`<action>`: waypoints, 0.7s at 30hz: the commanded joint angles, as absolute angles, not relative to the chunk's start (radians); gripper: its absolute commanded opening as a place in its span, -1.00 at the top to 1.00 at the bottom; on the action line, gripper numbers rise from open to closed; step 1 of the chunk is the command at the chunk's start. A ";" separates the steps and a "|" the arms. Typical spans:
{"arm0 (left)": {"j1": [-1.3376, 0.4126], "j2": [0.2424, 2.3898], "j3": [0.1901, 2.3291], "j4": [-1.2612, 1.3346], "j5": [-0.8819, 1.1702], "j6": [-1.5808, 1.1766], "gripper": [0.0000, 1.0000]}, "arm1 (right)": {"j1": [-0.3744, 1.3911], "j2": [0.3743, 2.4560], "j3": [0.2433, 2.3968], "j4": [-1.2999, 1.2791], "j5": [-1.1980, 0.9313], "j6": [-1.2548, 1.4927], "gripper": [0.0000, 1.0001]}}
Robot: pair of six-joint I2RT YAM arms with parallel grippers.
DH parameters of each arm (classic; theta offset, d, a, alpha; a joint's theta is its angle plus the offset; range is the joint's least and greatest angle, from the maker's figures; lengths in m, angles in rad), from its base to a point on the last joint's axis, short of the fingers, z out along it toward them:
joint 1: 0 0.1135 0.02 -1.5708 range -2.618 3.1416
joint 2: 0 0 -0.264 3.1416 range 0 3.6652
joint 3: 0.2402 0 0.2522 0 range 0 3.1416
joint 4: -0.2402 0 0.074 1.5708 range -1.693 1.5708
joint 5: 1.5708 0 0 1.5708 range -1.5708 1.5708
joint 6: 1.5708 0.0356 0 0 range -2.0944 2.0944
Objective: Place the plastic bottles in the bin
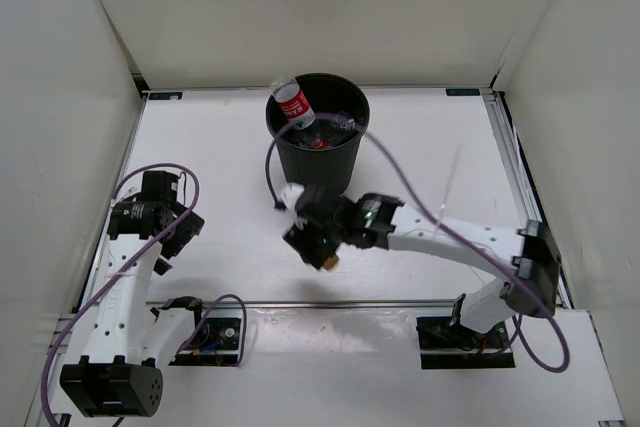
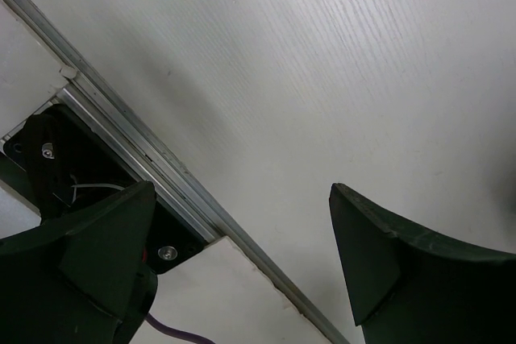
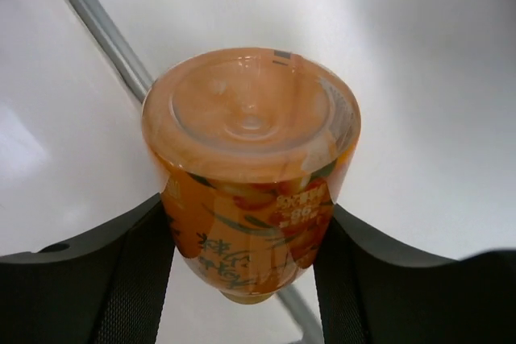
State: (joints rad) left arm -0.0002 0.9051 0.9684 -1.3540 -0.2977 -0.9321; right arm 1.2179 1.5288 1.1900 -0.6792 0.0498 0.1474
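Note:
The black bin stands at the back middle of the table. A clear bottle with a red label leans out over its left rim, and more bottles lie inside. My right gripper is shut on the squat orange bottle just in front of the bin. In the right wrist view the orange bottle sits between the fingers with its base toward the camera, at my right gripper. My left gripper is open and empty at the left; it also shows in the left wrist view.
A small white part of my right wrist shows by the bin's front left. A dark cable hangs beside the bin and a purple cable arcs past it. An aluminium rail runs along the near edge. White walls enclose the table.

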 commanded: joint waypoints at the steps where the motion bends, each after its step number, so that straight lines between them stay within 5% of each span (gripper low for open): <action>1: -0.003 0.888 0.974 -1.396 -0.278 -0.956 -1.00 | 1.200 1.410 1.484 -0.698 0.234 0.092 0.61; 7: -0.003 0.888 0.951 -1.362 -0.258 -0.976 -1.00 | 0.990 1.650 2.110 -0.816 0.302 -0.050 0.52; 10: -0.003 0.897 0.951 -1.362 -0.249 -0.976 -1.00 | 0.878 1.703 2.157 -0.741 0.258 -0.037 0.37; 13: -0.003 0.897 0.951 -1.362 -0.249 -0.976 -1.00 | 0.798 1.752 2.226 -0.730 0.138 -0.026 -0.24; 15: -0.003 0.907 0.951 -1.362 -0.249 -0.976 -1.00 | 0.764 1.752 2.178 -0.720 0.050 0.012 -1.00; 21: -0.003 0.936 0.983 -1.342 -0.249 -0.976 -1.00 | 0.764 1.678 2.195 -0.765 0.206 0.118 -1.00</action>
State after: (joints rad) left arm -0.0002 0.9295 0.9543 -1.3537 -0.2527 -0.9699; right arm 0.7597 1.7775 2.1498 -0.7700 0.1196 0.0460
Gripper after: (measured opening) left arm 0.998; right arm 0.998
